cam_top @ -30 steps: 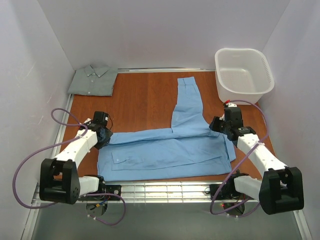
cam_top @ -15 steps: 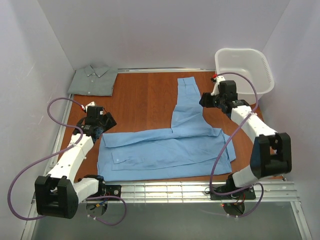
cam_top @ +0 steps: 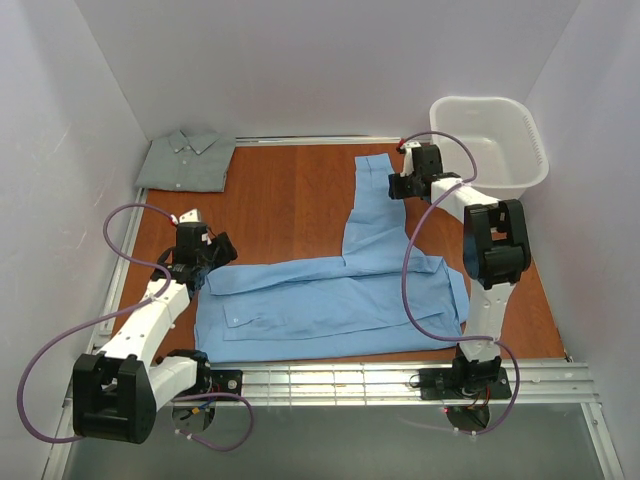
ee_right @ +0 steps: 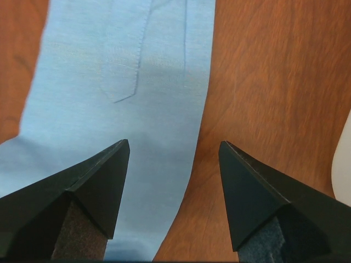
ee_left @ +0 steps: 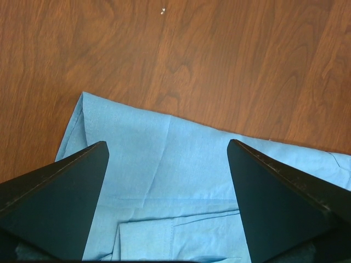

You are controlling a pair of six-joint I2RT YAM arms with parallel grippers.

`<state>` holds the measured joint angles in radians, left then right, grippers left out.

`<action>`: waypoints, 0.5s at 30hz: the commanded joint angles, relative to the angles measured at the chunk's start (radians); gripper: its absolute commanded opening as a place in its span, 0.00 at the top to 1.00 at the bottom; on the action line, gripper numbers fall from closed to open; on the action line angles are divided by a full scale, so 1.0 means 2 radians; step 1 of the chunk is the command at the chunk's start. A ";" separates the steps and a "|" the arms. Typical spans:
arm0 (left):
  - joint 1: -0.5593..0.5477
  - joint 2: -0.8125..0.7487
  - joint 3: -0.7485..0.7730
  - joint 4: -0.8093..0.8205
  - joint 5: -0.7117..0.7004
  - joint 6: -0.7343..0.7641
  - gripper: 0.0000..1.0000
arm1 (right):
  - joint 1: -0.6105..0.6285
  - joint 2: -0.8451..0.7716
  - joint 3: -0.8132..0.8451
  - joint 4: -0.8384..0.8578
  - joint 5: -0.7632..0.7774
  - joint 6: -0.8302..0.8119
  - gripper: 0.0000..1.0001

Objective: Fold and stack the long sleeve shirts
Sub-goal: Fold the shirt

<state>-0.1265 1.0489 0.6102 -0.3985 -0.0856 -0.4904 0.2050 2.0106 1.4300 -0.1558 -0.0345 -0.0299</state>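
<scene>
The light sky-blue long sleeve shirt [cam_top: 330, 300] lies flat across the front of the table, folded lengthwise. One of its sleeves [cam_top: 375, 200] stretches toward the back. The grey-green shirt [cam_top: 187, 160] sits folded in the back left corner. My left gripper [cam_top: 205, 260] hovers open over the blue shirt's left corner [ee_left: 164, 181], with nothing between its fingers [ee_left: 167, 143]. My right gripper [cam_top: 398, 185] is open above the right edge of the sleeve [ee_right: 109, 98] near its far end, its jaws [ee_right: 174, 142] spanning cloth and bare wood.
A white plastic basket [cam_top: 488, 140] stands at the back right, close to my right arm; its rim shows at the right edge of the right wrist view [ee_right: 345, 159]. White walls close in the wooden table [cam_top: 280, 200] on three sides. A metal rail runs along the front.
My left gripper has opened and lifted back from the blue shirt's left edge. My right arm has swung from the shirt's right shoulder up to the far end of the sleeve.
</scene>
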 commanded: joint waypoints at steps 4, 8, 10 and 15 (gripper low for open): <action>0.002 0.005 0.002 0.018 0.000 0.010 0.17 | 0.006 0.032 0.029 -0.003 0.039 -0.010 0.38; 0.002 0.003 0.001 0.018 -0.002 0.010 0.17 | 0.013 0.055 0.027 -0.012 0.054 -0.010 0.40; 0.002 0.002 0.001 0.018 -0.003 0.010 0.17 | 0.018 0.072 0.039 -0.034 0.053 -0.007 0.41; 0.002 0.002 -0.001 0.019 -0.005 0.009 0.17 | 0.031 0.095 0.061 -0.073 0.050 -0.013 0.58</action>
<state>-0.1265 1.0599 0.6102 -0.3798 -0.0864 -0.4858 0.2462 2.1574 1.5204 -0.2031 0.0639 -0.0380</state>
